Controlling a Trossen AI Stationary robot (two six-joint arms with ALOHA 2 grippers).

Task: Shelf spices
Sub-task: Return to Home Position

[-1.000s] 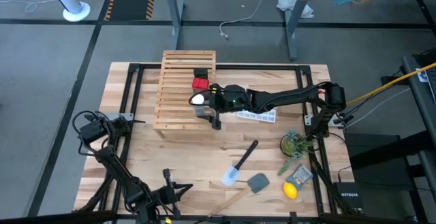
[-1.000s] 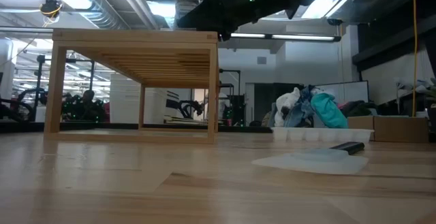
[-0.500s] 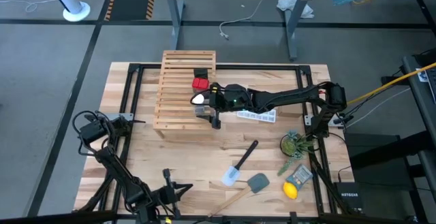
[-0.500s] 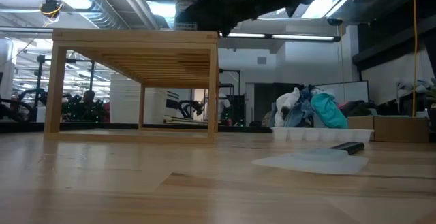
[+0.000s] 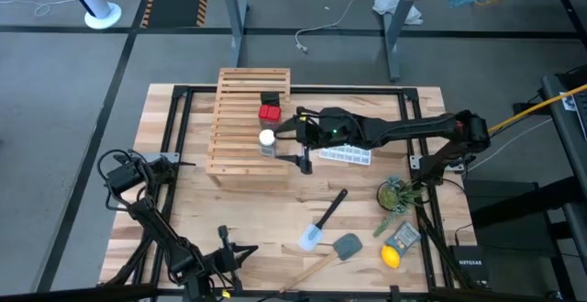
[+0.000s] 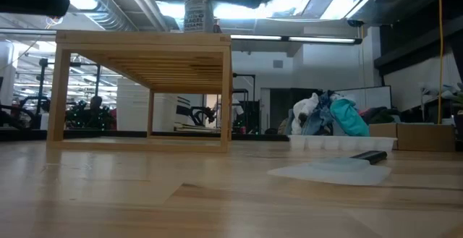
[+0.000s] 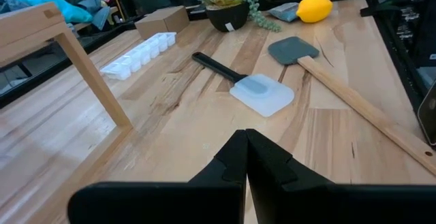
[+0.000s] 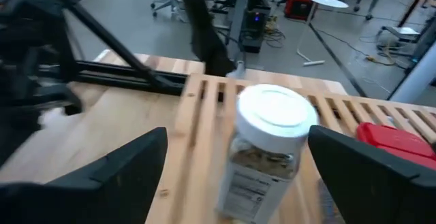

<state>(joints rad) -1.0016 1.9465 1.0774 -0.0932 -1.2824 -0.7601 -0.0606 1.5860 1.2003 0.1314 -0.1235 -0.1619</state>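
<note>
The clear jar with a white round lid [image 5: 267, 139] stands upright on its base on the slats of the wooden shelf [image 5: 240, 123], near the shelf's right edge. In the low view the jar [image 6: 197, 9] stands on the shelf's top [image 6: 145, 38]. The red container [image 5: 269, 113] and the black one [image 5: 270, 99] sit on the slats just beyond it. My right gripper [image 5: 301, 139] is open, just right of the jar. In the right wrist view its fingers [image 8: 122, 176] stand wide on either side of the jar [image 8: 266, 149] without touching it. My left gripper [image 7: 245, 149] is shut, waiting at the table's near edge.
A white ice-cube tray [image 5: 347, 156] lies right of the shelf, under my right arm. Nearer lie a black-handled spatula [image 5: 323, 221] and a wooden-handled one [image 5: 335, 251]. A potted plant [image 5: 394, 195], a packet and a lemon [image 5: 392, 257] sit at the near right.
My right gripper set the jar down on the shelf top, opened and let go, then rose a little, still close beside the jar. The jar now stands alone on the slats.
</note>
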